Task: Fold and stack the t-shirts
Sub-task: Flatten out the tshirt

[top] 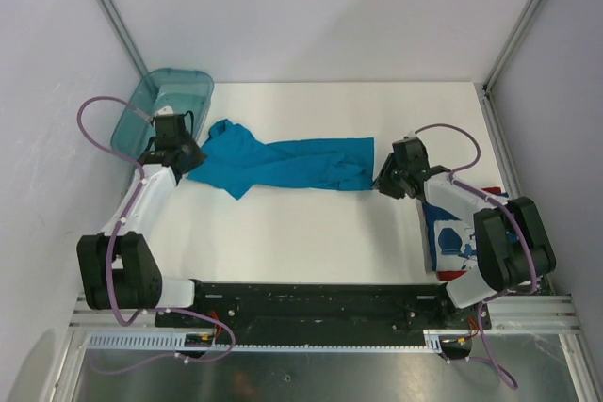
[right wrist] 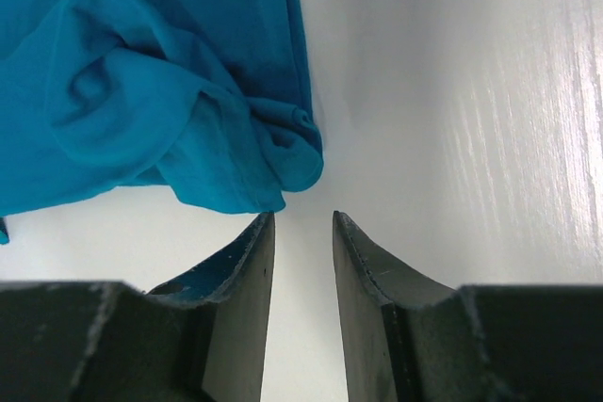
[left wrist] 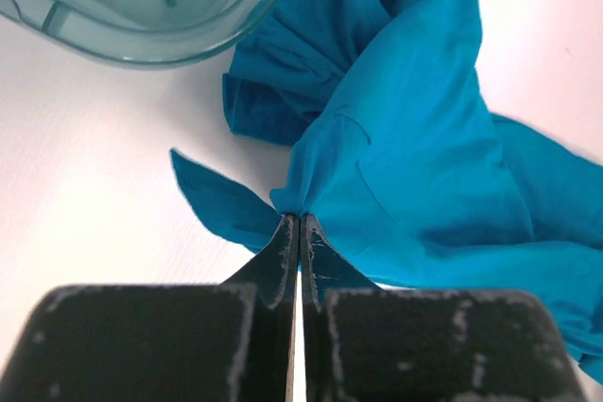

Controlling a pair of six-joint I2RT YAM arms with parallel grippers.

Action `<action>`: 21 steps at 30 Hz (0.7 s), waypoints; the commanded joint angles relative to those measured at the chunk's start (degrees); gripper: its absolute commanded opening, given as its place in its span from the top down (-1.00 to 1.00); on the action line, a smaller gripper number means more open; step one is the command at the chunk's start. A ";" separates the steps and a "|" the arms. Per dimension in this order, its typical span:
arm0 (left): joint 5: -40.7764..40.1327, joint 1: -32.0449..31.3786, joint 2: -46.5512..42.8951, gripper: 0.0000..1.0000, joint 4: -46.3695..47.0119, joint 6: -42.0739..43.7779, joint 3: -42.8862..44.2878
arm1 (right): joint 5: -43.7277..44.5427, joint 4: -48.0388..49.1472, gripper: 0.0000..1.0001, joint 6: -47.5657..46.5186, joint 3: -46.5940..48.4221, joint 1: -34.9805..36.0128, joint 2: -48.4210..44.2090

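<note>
The teal-blue t-shirt (top: 283, 165) lies bunched in a long strip across the middle of the white table. My left gripper (top: 193, 165) is at the shirt's left end, shut on a pinch of the cloth (left wrist: 415, 157); the jaws (left wrist: 300, 218) meet with fabric at their tips. My right gripper (top: 382, 183) is at the shirt's right end, open (right wrist: 301, 218), with only bare table between the fingers. The rumpled hem (right wrist: 141, 91) lies just past its left fingertip. A folded dark blue t-shirt (top: 450, 242) with white print and a red edge lies under my right arm.
A translucent teal plastic bin (top: 160, 110) stands at the back left, right behind my left gripper; its rim (left wrist: 141, 7) is close to the cloth. Grey walls and metal frame posts close in the table on both sides.
</note>
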 commanded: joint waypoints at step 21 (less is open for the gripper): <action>1.28 -0.16 0.41 1.00 -1.23 0.80 0.55 | 0.78 7.03 0.36 1.41 3.10 2.88 6.71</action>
